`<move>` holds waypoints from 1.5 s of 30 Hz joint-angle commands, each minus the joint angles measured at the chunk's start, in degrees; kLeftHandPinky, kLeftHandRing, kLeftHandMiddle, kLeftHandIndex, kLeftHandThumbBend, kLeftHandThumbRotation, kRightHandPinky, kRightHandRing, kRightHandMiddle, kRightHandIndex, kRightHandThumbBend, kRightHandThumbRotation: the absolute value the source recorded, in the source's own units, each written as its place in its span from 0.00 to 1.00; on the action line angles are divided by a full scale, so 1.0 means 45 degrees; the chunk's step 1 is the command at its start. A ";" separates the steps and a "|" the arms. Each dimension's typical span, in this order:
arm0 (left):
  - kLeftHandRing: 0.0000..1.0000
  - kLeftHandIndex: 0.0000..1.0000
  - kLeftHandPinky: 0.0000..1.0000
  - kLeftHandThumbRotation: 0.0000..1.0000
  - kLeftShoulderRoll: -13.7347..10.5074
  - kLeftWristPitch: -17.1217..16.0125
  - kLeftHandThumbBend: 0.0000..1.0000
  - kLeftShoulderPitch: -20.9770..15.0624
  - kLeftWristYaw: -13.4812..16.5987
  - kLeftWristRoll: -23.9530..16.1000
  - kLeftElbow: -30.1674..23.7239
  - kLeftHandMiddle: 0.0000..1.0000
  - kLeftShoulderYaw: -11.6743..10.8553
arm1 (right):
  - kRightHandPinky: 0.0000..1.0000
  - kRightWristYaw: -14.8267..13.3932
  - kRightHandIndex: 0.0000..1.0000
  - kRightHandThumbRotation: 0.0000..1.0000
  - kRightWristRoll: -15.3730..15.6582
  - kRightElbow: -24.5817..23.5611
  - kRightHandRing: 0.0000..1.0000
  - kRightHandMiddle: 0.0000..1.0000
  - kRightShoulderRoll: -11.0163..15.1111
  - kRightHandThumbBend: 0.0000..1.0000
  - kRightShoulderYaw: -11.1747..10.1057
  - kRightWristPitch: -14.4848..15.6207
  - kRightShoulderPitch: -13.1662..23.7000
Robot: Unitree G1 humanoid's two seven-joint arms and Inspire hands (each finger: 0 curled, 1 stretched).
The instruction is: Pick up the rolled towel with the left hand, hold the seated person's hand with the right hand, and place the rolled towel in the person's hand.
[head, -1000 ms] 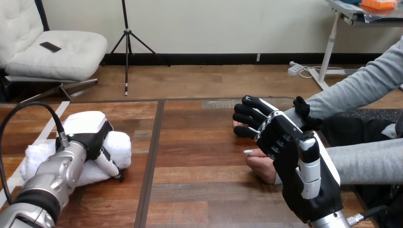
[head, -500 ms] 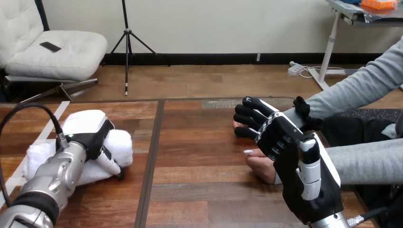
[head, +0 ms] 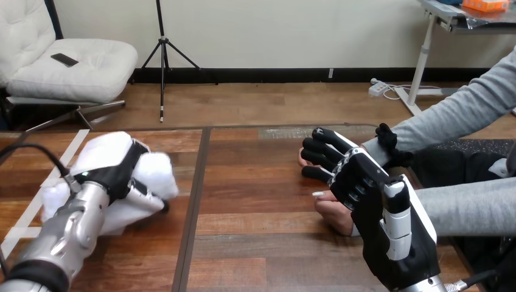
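Note:
The white rolled towel is at the table's left, with my left hand shut on it from above, thumb under its front side. The towel is tilted, its right end raised off the wood. At the right, my right hand is open in the air above the person's hands. Only the fingertips of the person's far hand show past my fingers. The person's other hand rests as a loose fist on the table, just under my right hand.
The wooden table has a dark seam running front to back between the towel and the person's hands. White tape strips lie on the wood at the far left. The person's grey-sleeved arms enter from the right edge.
My left hand has lifted and tilted the towel and carried it slightly right. My right hand has stayed open above the person's hands.

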State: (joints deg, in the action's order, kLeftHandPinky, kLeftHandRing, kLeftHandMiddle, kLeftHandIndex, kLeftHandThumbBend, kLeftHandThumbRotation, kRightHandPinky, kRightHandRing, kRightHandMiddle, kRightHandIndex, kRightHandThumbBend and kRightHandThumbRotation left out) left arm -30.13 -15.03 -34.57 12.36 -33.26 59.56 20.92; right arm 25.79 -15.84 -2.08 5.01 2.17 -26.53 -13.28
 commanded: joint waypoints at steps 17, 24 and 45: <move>0.37 0.46 0.33 0.00 -0.0426 -0.1062 0.62 0.2851 -0.0819 0.3317 -0.6408 0.43 -0.3196 | 0.83 -0.0022 0.85 1.00 0.0022 -0.0488 0.86 0.85 0.0034 0.87 -0.0035 -0.0253 0.0391; 0.34 0.45 0.29 0.00 -0.0138 -0.1329 0.63 0.4191 -0.1070 0.4333 -0.8579 0.41 -0.3997 | 0.84 0.0055 0.85 1.00 -0.0060 -0.0418 0.86 0.85 0.0061 0.88 -0.0040 -0.0198 0.0385; 0.37 0.43 0.34 0.00 0.0998 -0.2982 0.66 0.6194 -0.1175 0.6482 -1.1242 0.40 -0.4908 | 0.84 0.0359 0.86 1.00 -0.0129 -0.0137 0.86 0.85 0.0290 0.86 -0.0189 -0.0177 0.0500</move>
State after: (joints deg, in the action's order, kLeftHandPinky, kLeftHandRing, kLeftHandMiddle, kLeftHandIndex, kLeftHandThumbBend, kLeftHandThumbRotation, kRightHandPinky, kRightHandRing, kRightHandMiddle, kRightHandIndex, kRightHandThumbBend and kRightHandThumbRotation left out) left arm -28.68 -21.24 -5.13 6.26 -9.81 22.51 4.28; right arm 26.59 -15.75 -1.98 5.15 2.13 -26.51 -14.48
